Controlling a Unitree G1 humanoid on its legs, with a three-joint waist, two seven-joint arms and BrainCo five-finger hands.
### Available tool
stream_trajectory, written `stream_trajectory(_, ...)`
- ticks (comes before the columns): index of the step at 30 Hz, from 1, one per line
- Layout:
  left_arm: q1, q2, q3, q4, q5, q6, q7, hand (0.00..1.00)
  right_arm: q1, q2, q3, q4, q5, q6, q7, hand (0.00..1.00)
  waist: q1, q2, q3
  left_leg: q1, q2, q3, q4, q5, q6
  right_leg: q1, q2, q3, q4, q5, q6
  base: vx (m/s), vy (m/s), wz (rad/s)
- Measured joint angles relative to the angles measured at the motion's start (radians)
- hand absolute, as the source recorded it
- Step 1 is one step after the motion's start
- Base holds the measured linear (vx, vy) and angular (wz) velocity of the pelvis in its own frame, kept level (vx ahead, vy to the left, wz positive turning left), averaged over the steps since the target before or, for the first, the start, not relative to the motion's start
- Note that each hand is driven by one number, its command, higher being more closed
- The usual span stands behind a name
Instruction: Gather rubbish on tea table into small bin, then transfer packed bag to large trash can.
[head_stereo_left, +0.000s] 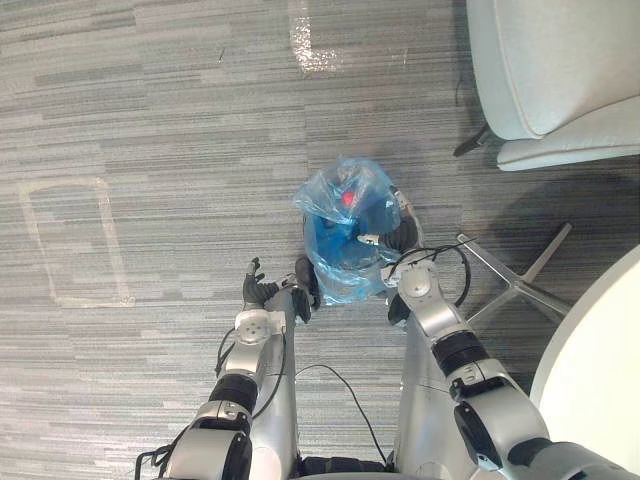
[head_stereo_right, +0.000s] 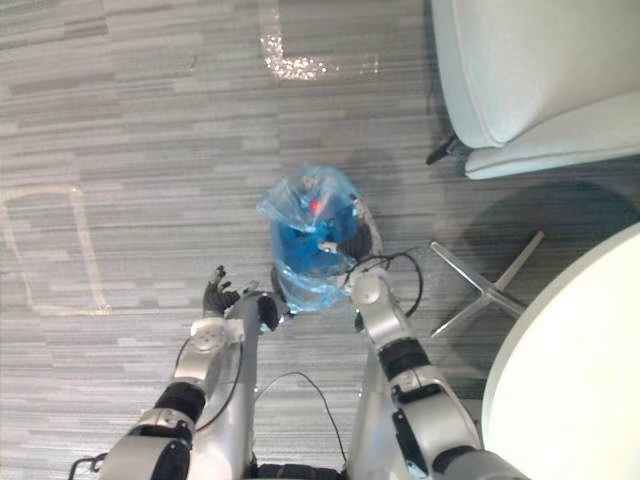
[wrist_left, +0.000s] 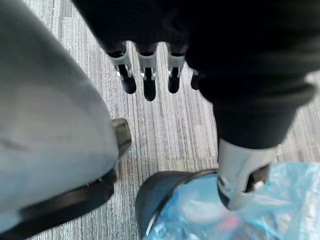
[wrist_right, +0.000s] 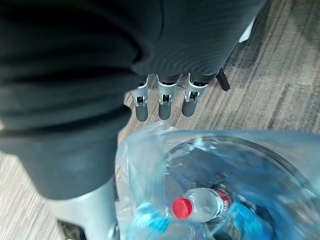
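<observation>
**Left eye view:** The small bin (head_stereo_left: 335, 240) is seen on the floor (head_stereo_left: 160, 120), lined with a blue bag (head_stereo_left: 350, 180) that puffs up over its rim. The left hand (head_stereo_left: 268, 292) is held just beside the bin, and the right hand (head_stereo_left: 400, 243) is at the bin's other side. A chair (head_stereo_left: 545, 70) and the round white tabletop (head_stereo_left: 600, 360) are well apart from the bin.

**Right eye view:** The same is shown. The bin sits between the two hands, so it looks like the bag is about to be packed up.

**Left wrist view:** The fingers (wrist_left: 149, 82) are held out straight and nothing is grasped. The bin's dark rim and the bag are seen just past the thumb.

**Right wrist view:** The fingers (wrist_right: 164, 102) are also straight and loose, held over the bag's near edge with nothing in them. A bottle (wrist_right: 202, 205) with a red cap lies inside the bag.

To do this step well, the loose top of the bag should be gathered from both sides, so the mouth is closed before lifting. The thin plastic should be pinched firmly, as it may slip or tear. The bag should be pulled straight up, or the bin may be tipped over.
</observation>
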Motion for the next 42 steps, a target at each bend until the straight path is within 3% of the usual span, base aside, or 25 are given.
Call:
stream_trajectory(9,0.005,-0.015,0.000,0.004,0.015,-0.001,0.000,0.00,0.028,0.007,0.077,0.002,-0.164,-0.001,0.025,0.00,0.000,-0.004,-0.002,0.020,0.035,0.035,-0.019,0.003,-0.002,0.015,0.040,0.019,-0.066,0.047,-0.008,-0.09,-0.010,-0.16)
stream_trajectory(15,-0.002,-0.016,0.001,0.016,0.015,-0.004,0.004,0.00,-0.011,0.010,0.146,0.113,-0.275,0.002,0.045,0.00,0.000,-0.006,-0.005,0.001,0.041,0.048,-0.038,0.008,-0.010,-0.002,0.049,0.023,-0.100,0.068,-0.009,-0.07,0.004,-0.05)
stream_trajectory(35,-0.140,-0.019,0.078,0.033,0.007,-0.042,0.026,0.00,-0.200,-0.012,0.093,0.329,-0.357,0.094,-0.023,0.00,-0.007,-0.006,-0.004,-0.223,0.012,0.027,-0.003,0.039,0.012,-0.228,0.014,0.021,-0.030,0.063,-0.009,-0.06,0.004,0.06)
stream_trajectory(36,-0.144,-0.018,0.078,0.038,-0.001,-0.042,0.026,0.00,-0.200,-0.014,0.091,0.330,-0.364,0.096,-0.027,1.00,-0.007,-0.005,-0.004,-0.223,0.011,0.027,-0.005,0.039,0.012,-0.229,0.014,0.021,-0.030,0.063,-0.009,-0.05,0.007,0.02)
stream_trajectory(42,-0.145,-0.018,0.069,0.039,-0.009,-0.042,0.026,0.00,-0.218,-0.022,0.064,0.356,-0.391,0.100,-0.031,1.00,-0.006,-0.005,-0.004,-0.223,0.005,0.027,-0.030,0.052,0.008,-0.232,0.014,0.020,-0.044,0.062,-0.008,-0.04,0.002,0.03)
